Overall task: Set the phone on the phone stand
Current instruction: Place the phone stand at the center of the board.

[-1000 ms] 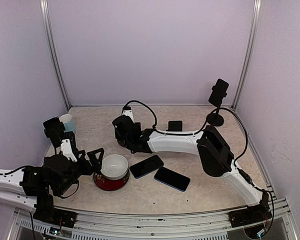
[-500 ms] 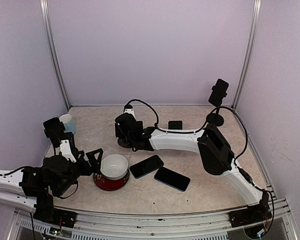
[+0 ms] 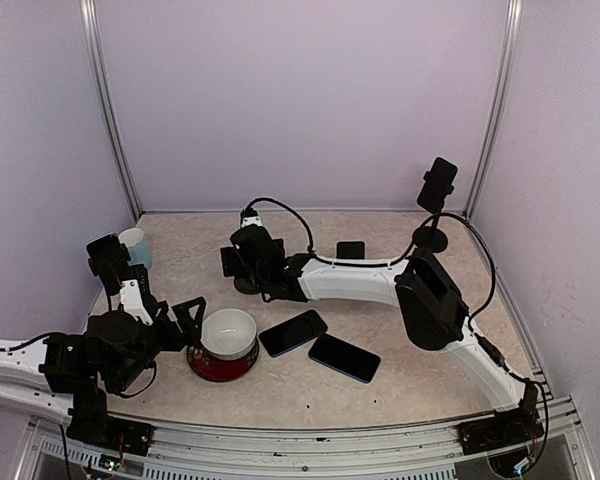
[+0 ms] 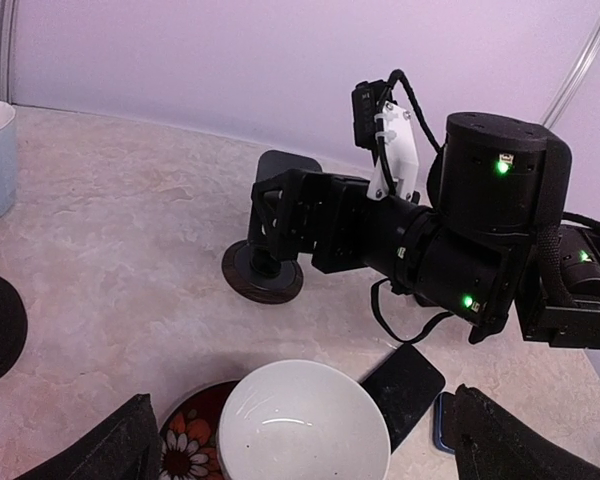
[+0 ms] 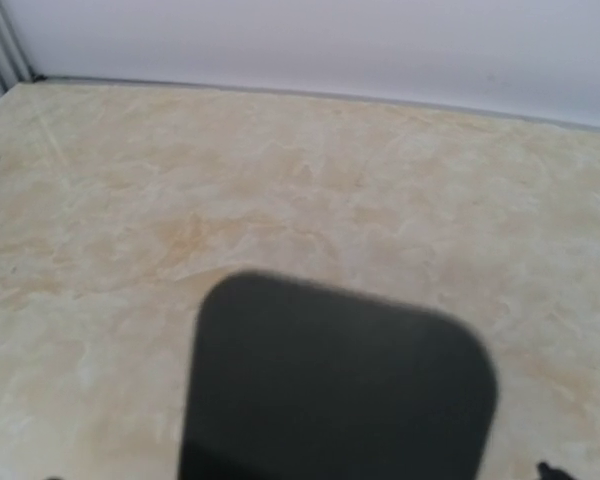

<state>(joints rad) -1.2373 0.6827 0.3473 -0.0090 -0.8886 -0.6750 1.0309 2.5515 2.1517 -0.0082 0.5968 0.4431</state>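
Two phones lie flat right of the bowl: a black phone [image 3: 293,332] [image 4: 405,385] and a blue-edged phone [image 3: 344,357] [image 4: 438,425]. A short phone stand [image 3: 246,286] with a round dark base [image 4: 263,277] stands mid-table. Its dark rounded plate [image 4: 285,163] fills the lower part of the right wrist view [image 5: 335,390], blurred. My right gripper [image 3: 242,262] [image 4: 277,215] reaches across to this stand, open, with one finger on each side of its upper part. My left gripper [image 3: 185,320] [image 4: 310,450] is open to the left of the white bowl [image 4: 300,420], holding nothing.
The white bowl [image 3: 227,330] sits in a red flowered dish [image 3: 220,362]. A pale blue cup [image 3: 133,243] and another stand [image 3: 107,255] are at the left. A tall stand [image 3: 437,190] rises at the back right, with a small black object [image 3: 350,250] near it.
My right gripper has opened wider at the stand and shifted a little toward the back left. The left arm, the phones and the bowl have not moved.
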